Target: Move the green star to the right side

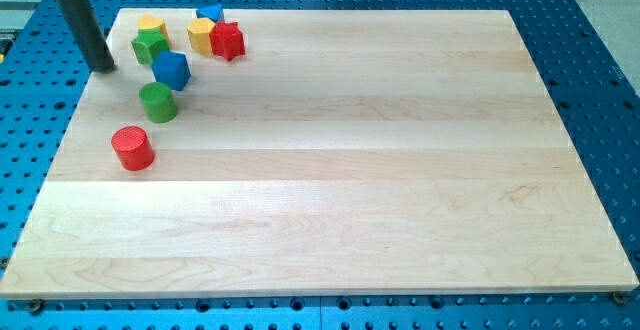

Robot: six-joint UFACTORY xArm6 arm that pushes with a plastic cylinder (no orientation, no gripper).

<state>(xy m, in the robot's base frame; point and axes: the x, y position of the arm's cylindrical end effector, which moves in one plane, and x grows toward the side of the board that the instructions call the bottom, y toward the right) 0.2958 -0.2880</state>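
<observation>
The green star (pixel 149 47) lies near the board's top left corner, just below a yellow block (pixel 151 24) and touching it. My tip (pixel 103 68) rests on the board to the left of the green star and slightly lower, with a small gap between them. The dark rod rises from the tip towards the view's top left. A blue cube (pixel 171 70) sits right below and to the right of the green star.
A green cylinder (pixel 158 102) and a red cylinder (pixel 132 148) lie below the blue cube. A yellow hexagon (pixel 201 35), a red star (pixel 228 41) and a small blue block (pixel 210 13) cluster right of the green star. The wooden board (pixel 380 170) lies on a blue perforated table.
</observation>
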